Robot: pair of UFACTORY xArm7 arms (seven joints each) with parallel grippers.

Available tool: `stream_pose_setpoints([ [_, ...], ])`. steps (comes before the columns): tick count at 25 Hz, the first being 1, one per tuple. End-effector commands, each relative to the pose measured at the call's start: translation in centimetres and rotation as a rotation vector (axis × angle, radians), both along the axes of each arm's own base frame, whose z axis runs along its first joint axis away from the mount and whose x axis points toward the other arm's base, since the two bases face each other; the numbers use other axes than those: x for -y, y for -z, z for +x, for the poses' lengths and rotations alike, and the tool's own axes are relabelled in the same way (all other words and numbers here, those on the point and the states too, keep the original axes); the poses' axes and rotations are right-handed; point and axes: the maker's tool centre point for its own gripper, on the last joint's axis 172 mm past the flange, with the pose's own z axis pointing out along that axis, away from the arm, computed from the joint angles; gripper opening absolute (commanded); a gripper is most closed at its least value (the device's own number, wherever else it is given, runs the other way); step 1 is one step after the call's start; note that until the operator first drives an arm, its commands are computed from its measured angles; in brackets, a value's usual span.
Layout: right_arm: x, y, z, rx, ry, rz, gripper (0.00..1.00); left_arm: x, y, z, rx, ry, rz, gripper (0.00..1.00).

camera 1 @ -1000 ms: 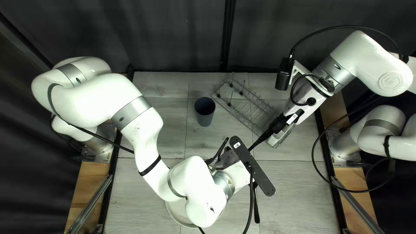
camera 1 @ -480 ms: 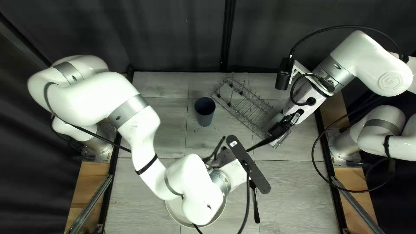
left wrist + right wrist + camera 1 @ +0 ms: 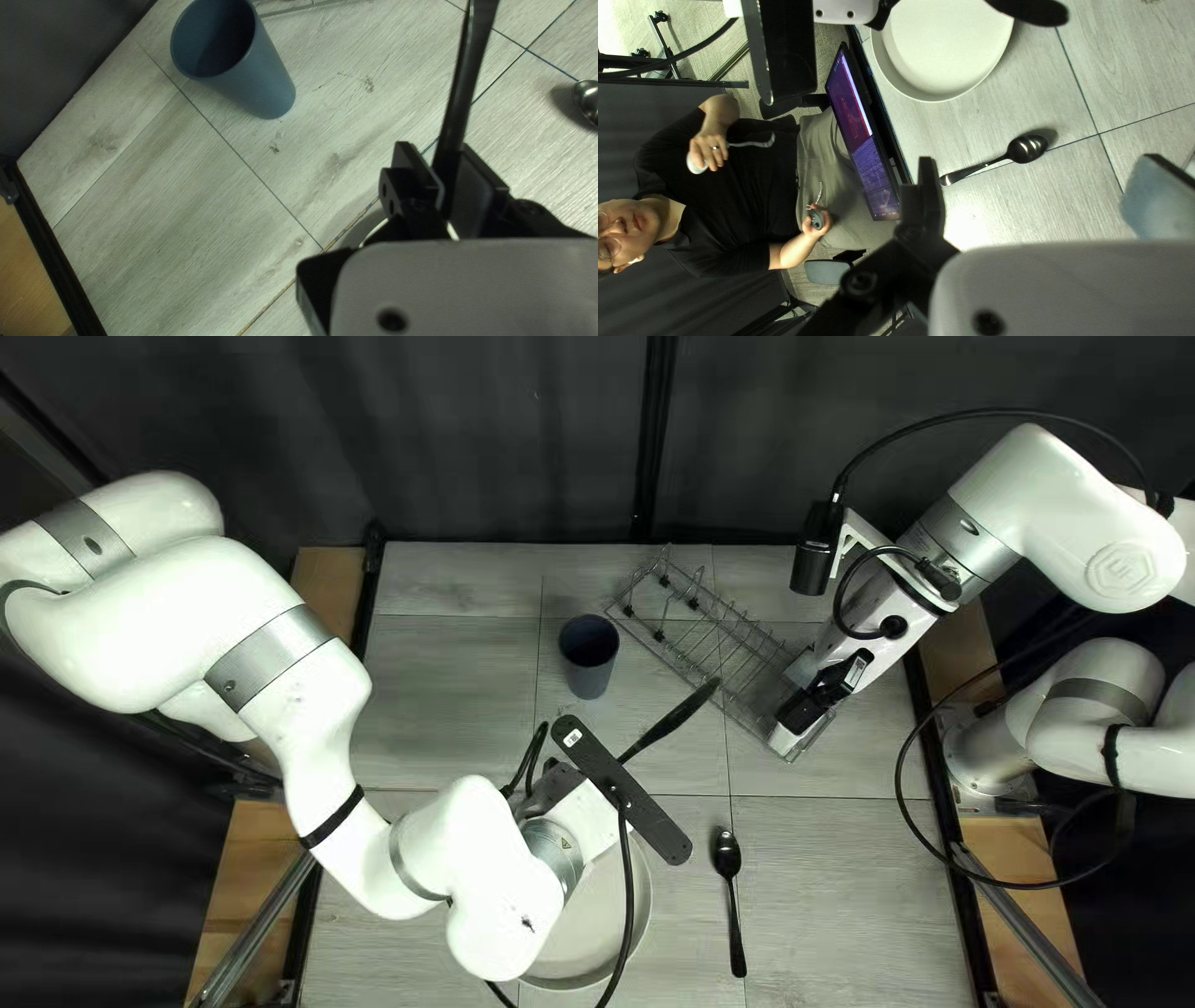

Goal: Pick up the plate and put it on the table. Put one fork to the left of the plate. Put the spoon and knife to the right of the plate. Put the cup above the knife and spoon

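Utensil: between the fingers of the left gripper, clamped from both sides. Fork or knife: cannot tell. Most of what shows runs out ahead of the fingertips. Long axis slants from near left to far right; broad dark free end points far right, toward the rack. Gripped end hidden.

Plate on the table's near part, partly under the left arm. Spoon flat, right of plate, bowl at its far end, handle toward the near edge. Cup upright, farther than the plate, left of rack. Right gripper at the rack's near right end, fingers wide apart, holding nothing. Person at the near side.
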Motion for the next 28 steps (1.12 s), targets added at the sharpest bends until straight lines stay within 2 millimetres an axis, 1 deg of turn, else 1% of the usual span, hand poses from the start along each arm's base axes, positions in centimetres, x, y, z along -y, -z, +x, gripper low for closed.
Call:
stream_pose_setpoints([
  [1, 0.0, 0.0, 0.0, 0.0, 0.0, 0.0, 1.0, 0.0, 0.0, 0.0, 0.0, 0.0, 0.0, 0.0],
  [15, 0.0, 0.0, 0.0, 0.0, 0.0, 0.0, 1.0, 0.0, 0.0, 0.0, 0.0, 0.0, 0.0, 0.0],
  [16, 0.3, 0.0, -0.4, -0.002, -0.019, -0.024, 1.0, 0.0, 0.0, 0.0, 0.0, 0.0, 0.0, 0.0],
  [17, 1.3, 0.3, -1.9, -0.025, -0.037, -0.045, 1.0, 0.0, 0.0, 0.0, 0.0, 0.0, 0.0, 0.0],
  [18, 2.0, 0.4, -3.3, -0.037, -0.046, -0.053, 1.0, 0.0, 0.0, 0.0, 0.0, 0.0, 0.0, 0.0],
  [19, 2.4, 0.5, -4.2, -0.046, -0.05, -0.06, 1.0, 0.0, 0.0, 0.0, 0.0, 0.0, 0.0, 0.0],
  [20, 3.0, 0.5, -5.9, -0.063, -0.056, -0.078, 1.0, 0.0, 0.0, 0.0, 0.0, 0.0, 0.0, 0.0],
  [21, 3.2, 0.6, -6.3, -0.07, -0.059, -0.085, 1.0, 0.0, 0.0, 0.0, 0.0, 0.0, 0.0, 0.0],
  [22, 3.8, 0.6, -7.4, -0.091, -0.073, -0.109, 1.0, 0.0, 0.0, 0.0, 0.0, 0.0, 0.0, 0.0],
  [24, 4.4, 0.7, -8.5, -0.122, -0.082, -0.142, 1.0, 0.0, 0.0, 0.0, 0.0, 0.0, 0.0, 0.0],
  [25, 4.9, 0.7, -9.8, -0.156, -0.101, -0.18, 1.0, 0.0, 0.0, 0.0, 0.0, 0.0, 0.0, 0.0],
  [26, 5.3, 0.6, -10.5, -0.179, -0.107, -0.205, 1.0, 0.0, 0.0, 0.0, 0.0, 0.0, 0.0, 0.0],
  [27, 6.0, 0.5, -11.9, -0.219, -0.114, -0.252, 1.0, 0.0, 0.0, 0.0, 0.0, 0.0, 0.0, 0.0],
  [28, 6.4, 0.3, -12.7, -0.236, -0.119, -0.282, 1.0, 0.0, 0.0, 0.0, 0.0, 0.0, 0.0, 0.0],
])
